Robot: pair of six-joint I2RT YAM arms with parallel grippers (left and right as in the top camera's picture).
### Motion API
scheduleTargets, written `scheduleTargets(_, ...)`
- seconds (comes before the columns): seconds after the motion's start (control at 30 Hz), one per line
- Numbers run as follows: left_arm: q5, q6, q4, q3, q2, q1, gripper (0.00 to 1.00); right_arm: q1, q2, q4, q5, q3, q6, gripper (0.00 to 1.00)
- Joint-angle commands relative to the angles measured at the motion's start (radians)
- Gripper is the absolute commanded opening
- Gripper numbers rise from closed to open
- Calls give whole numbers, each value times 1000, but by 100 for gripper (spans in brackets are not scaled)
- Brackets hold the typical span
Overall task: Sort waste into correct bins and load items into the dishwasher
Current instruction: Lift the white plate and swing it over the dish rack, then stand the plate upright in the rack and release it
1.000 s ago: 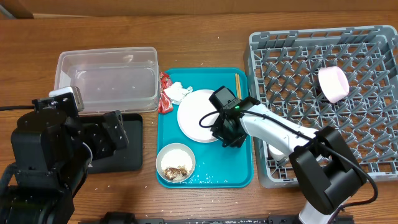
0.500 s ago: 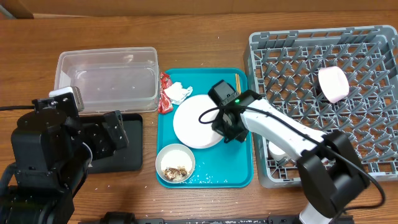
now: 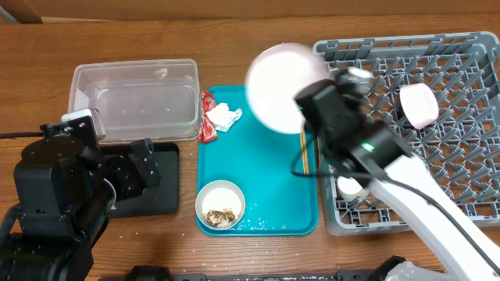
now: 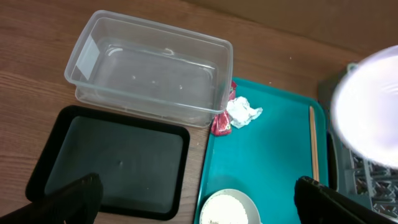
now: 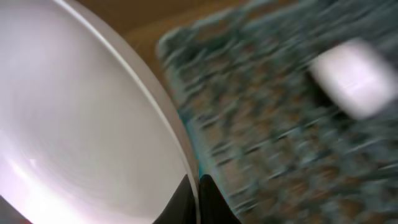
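R gripper is pinching the rim of the white plate, jaws narrow, one finger on each face; the plate is hanging tilted in the air, clear of the bench, over the far right corner of the teal tray and the far left corner of the grey rack. Plate and rack are showing blurred in the R wrist view. L gripper is hovering toward the near left of the bench above the black tray, jaws wide, gripping nothing. Black tray is sitting by the near left edge w/ nothing visible in it; the clear tub is lying just behind it toward the far edge, touching or nearly so, can't tell which. Teal tray is occupying mid-bench. On it: red wrapper against the far left rim, white napkin touching it on the right, small white bowl at the near left corner carrying rice and brown scraps, chopsticks lying lengthwise along the right rim. Rack is filling the right side of the bench; pink bowl is resting among the pegs toward its far side.
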Motion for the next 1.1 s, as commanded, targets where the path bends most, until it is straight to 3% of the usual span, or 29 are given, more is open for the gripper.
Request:
scheduleTargets(0.0,-13,-18,4,14,2,0,100,-56,-34,-36,490,23,-41,4)
scheduleTargets(0.07,-13,-18,4,14,2,0,100,-112,-29,-60,572,19,-62,4)
scheduleTargets(0.47,-13,-18,4,14,2,0,100,-433,161,20,558,-24,-150,4)
scheduleTargets(0.73,-13,-18,4,14,2,0,100,-444,270,2,479,-24,-171,4)
scheduleTargets(1.07,-13,-18,4,14,2,0,100,-444,284,-55,413,-26,-167,4)
